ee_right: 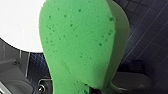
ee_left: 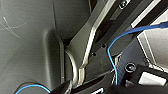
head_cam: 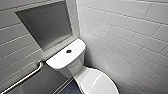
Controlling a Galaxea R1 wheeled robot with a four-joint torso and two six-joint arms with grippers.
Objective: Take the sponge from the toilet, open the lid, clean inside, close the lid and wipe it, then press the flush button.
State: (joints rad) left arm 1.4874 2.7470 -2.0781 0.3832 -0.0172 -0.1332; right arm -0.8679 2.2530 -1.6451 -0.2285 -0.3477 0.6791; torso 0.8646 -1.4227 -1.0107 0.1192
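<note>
Sponge (ee_right: 77, 42) grasped in right gripper (ee_right: 91, 90), near toilet (head_cam: 75, 66); lid (head_cam: 97, 82) down. Likely wiping: keep clamp firm, lay sponge flat, overlap strokes, stay clear of flush button (head_cam: 68, 51).

The right hand (ee_right: 96, 88) grips the sponge (ee_right: 80, 42) at one end, the foam standing out close before the wrist camera (the grip itself is mostly hidden behind it). The left wrist sits tucked close against the robot's own dark housing (ee_left: 27, 55), a blue cable (ee_left: 111, 57) looping past.
</note>
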